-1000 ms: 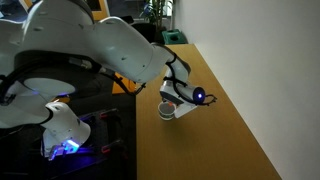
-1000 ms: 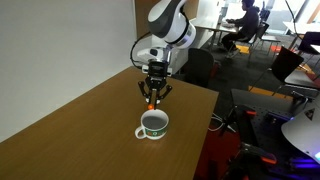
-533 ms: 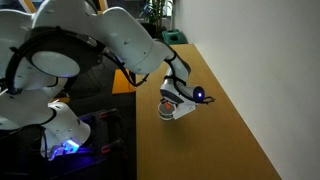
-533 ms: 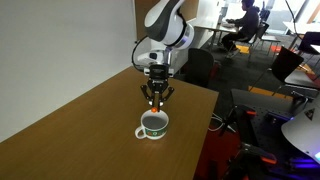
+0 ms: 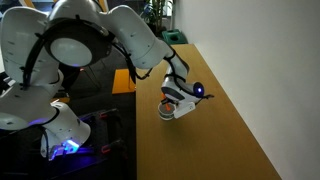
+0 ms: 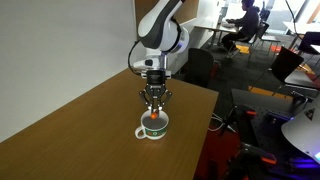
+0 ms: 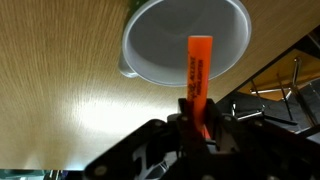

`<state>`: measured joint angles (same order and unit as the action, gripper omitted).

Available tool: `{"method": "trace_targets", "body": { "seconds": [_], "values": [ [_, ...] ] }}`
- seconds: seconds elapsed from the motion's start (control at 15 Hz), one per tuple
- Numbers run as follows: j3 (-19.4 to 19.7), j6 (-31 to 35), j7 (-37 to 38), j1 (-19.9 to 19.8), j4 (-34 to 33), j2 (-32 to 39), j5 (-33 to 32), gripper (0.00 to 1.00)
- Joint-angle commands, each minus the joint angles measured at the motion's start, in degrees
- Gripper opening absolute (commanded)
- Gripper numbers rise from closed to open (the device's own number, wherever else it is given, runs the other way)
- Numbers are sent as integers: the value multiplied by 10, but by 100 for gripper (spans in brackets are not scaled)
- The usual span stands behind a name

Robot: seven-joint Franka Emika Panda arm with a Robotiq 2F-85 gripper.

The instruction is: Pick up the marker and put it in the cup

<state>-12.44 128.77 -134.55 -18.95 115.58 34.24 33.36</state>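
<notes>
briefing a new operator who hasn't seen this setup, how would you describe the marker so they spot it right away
Find the wooden table, then the small grey-white cup near its edge, with the robot's gripper just above it. The marker is the thin orange stick pinched at a slant in that gripper, aimed at the cup's mouth; nothing else on the table is orange or stick-shaped.

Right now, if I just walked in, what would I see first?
Probably the bright orange marker, pinched in the gripper and slanting down toward the cup, which sits near the edge of the wooden table. Next you'd notice the big white robot arm bending over them in an exterior view.
</notes>
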Motion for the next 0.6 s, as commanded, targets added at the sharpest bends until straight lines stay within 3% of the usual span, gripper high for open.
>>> {"method": "trace_targets", "body": {
  "seconds": [0.0, 0.53],
  "values": [
    [18, -13, -2, 19, -29, 17, 6, 5],
    [21, -19, 6, 23, -70, 57, -5, 5]
  ]
}}
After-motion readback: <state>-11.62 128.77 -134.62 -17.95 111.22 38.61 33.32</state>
